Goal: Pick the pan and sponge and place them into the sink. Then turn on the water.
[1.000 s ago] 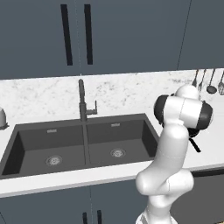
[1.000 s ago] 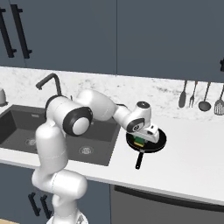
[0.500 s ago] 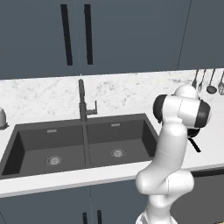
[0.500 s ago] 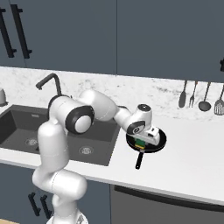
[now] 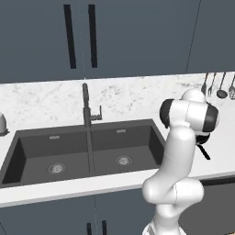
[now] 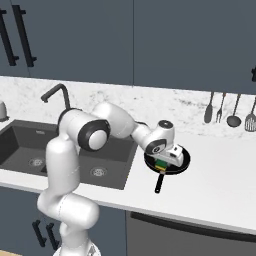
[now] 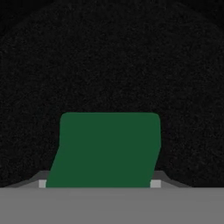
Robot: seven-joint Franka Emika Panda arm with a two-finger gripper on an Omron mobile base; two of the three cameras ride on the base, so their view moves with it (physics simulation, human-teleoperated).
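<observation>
Down over the round shallow black frying pan hangs my pincer, right above the small rectangular sponge with green top and yellow layer. The sponge lies inside the pan, and the pan sits on the white marbled desk, just to the right of the dark grey rectangular double-basin sink. The pan's thin straight handle points toward the front edge of the desk.

From the hand camera, the green top of the sponge is very close, and my two finger tips stand at its two lower corners, one on each side. The jaws are about as wide as the sponge, but I cannot tell if they press it already or only stand beside it.

Both basins of the sink have a round steel drain, and the tall dark faucet stands behind the wall between them. Some kitchen utensils hang on the wall at the right, well apart from the pan.
</observation>
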